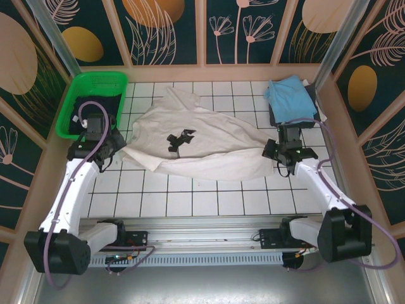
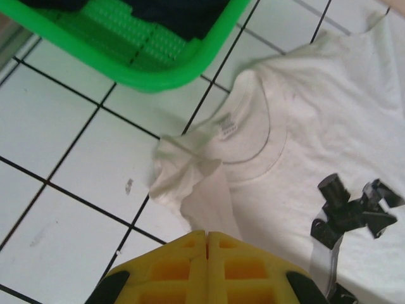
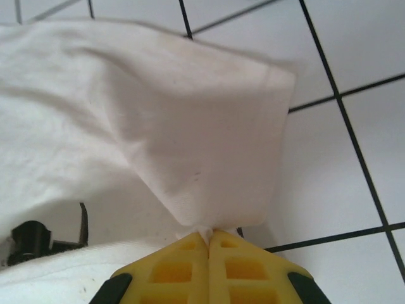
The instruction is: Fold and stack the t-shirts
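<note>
A large cream-white t-shirt (image 1: 209, 142) with a small black print (image 1: 179, 140) lies spread across the middle of the tiled table. My left gripper (image 1: 120, 147) is shut on its left side, just below the collar and its label (image 2: 226, 124); the yellow fingers (image 2: 190, 253) meet with a fold of the shirt (image 2: 297, 126) pinched at their tips. My right gripper (image 1: 273, 152) is shut on the shirt's right corner, and the cloth (image 3: 190, 126) rises into a peak at the closed tips (image 3: 209, 235). A light blue t-shirt (image 1: 290, 96) lies at the back right on a dark one (image 1: 278, 116).
A green mesh basket (image 1: 98, 77) stands at the back left with dark cloth (image 1: 112, 102) inside, close behind my left wrist; its rim (image 2: 158, 79) is near the shirt's collar. Wooden walls ring the table. White tiles (image 1: 209, 196) lie bare in front of the shirt.
</note>
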